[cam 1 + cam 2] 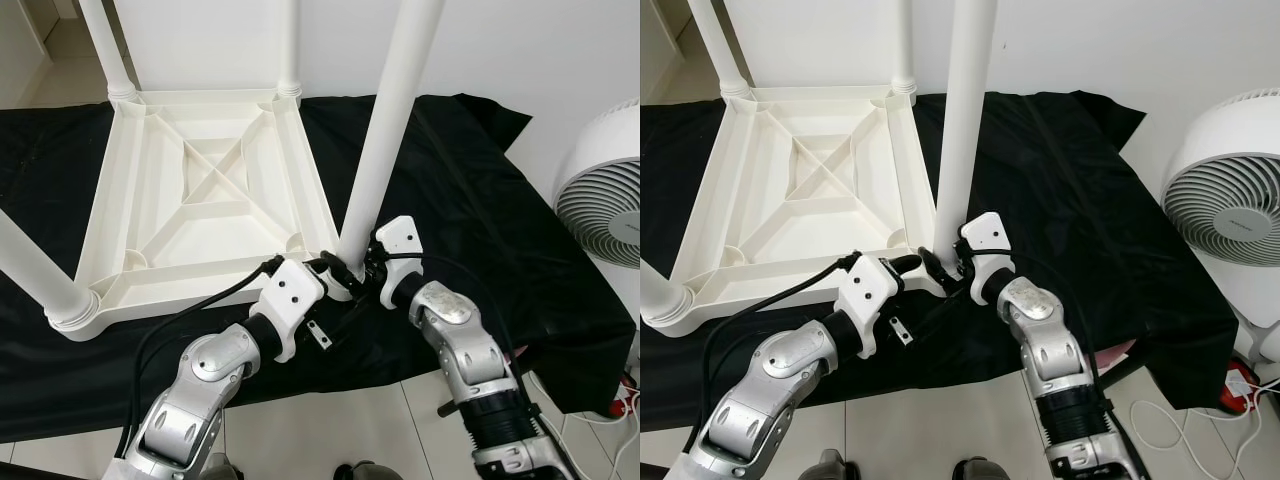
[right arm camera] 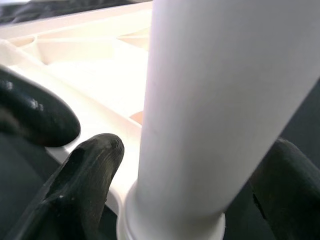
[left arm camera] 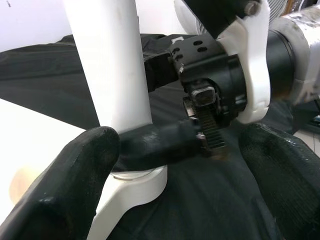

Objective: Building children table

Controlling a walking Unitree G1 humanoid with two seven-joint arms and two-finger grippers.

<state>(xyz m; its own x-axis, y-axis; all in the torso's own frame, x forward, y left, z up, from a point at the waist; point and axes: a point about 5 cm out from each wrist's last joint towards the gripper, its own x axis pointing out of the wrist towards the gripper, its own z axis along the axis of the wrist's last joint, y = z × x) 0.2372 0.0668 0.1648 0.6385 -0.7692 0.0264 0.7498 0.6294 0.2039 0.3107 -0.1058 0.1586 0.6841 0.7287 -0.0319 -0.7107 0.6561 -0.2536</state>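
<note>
the upturned white table top (image 1: 200, 190) lies on the black cloth (image 1: 470, 200) with all four legs standing in its corners, the right gripper (image 1: 352, 272) open around the base of the near-corner leg (image 1: 385, 140) and the left gripper (image 1: 325, 272) spread beside that socket, likely final seating.

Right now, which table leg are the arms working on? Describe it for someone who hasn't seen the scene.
Find the white plastic tabletop lying upside down on the black cloth. Four white round plastic legs stand up from its corners. It is the leg at the corner nearest the robot on its right, the one with both pincers at its base.
</note>
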